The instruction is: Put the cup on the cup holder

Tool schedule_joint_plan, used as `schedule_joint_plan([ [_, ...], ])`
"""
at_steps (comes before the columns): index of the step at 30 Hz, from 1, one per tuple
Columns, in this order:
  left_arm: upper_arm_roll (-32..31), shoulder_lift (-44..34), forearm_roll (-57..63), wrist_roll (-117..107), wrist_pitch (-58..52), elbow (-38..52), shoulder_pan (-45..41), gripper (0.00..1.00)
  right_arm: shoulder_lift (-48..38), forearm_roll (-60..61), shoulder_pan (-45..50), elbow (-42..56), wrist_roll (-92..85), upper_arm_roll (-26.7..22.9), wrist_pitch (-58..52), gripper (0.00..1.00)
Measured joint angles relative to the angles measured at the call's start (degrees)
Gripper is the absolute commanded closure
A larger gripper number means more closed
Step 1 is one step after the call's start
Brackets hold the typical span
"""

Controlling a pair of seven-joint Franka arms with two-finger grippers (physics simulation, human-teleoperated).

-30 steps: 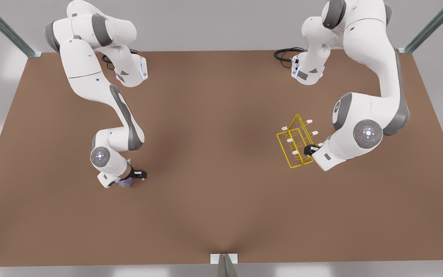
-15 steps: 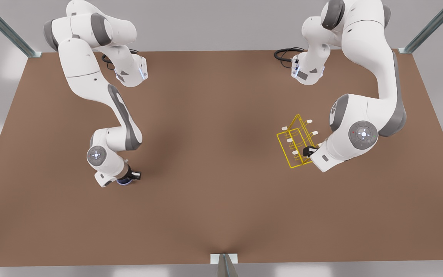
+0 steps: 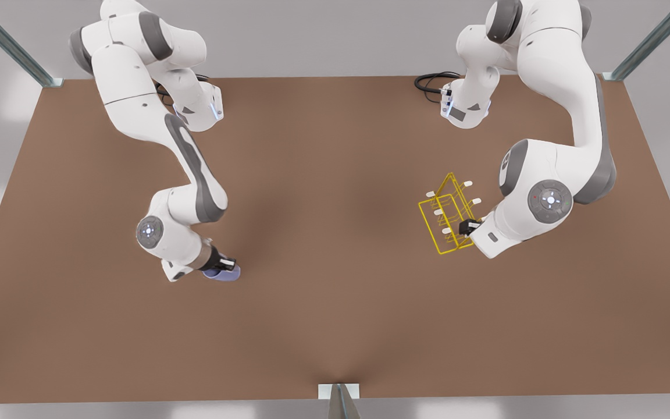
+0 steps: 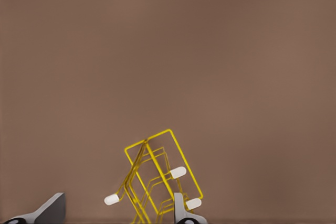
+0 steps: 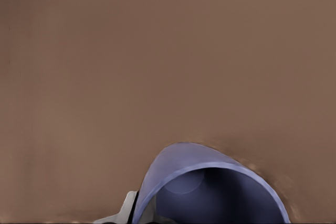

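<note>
Cup (image 3: 223,273) sits low over the table (image 3: 335,326) on the front view's left, nearest the camera, tilted, its lavender-blue body poking out past the right gripper (image 3: 225,265). Right gripper's fingers are closed on the cup; in the right wrist view one pale finger (image 5: 126,211) presses the cup's outer wall (image 5: 178,169), and the open mouth with its dark inside faces the camera. Whether the cup touches the table cannot be told.

Holder (image 3: 447,216) stands farther back on the front view's right, well apart from the cup, a yellow wire frame with white-tipped pegs (image 3: 467,183) pointing to both sides. Left gripper (image 3: 467,227) is at the holder's near corner, on the side facing its own arm. In the left wrist view the holder (image 4: 157,174) shows as a tilted wire box between two grey fingertips; one fingertip (image 4: 179,209) lies against the wires, the other (image 4: 50,208) stands well off to the side, so the fingers are spread wide and not clamped on the frame.

Arm bases and a black cable (image 3: 431,80) are at the table's far edge.
</note>
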Motion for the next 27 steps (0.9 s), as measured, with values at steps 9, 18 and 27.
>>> schedule_joint_plan([
  [9, 0.0, 0.1, 0.4, -0.5, -0.1, -0.6, -0.3, 0.00, 15.0, 35.5, 9.2, 19.4, 5.9, 11.9, -0.9, 0.79],
  [18, -2.6, 0.6, -5.0, -14.6, 2.1, 4.8, -1.5, 0.00, 28.7, 45.2, 15.3, 28.2, 11.4, 12.1, 3.0, 0.79],
  [27, -7.7, 3.4, -6.1, -50.2, 9.5, 5.7, -6.7, 0.00, 30.9, 41.2, 15.2, 28.9, 15.7, 6.6, 4.4, 0.00],
])
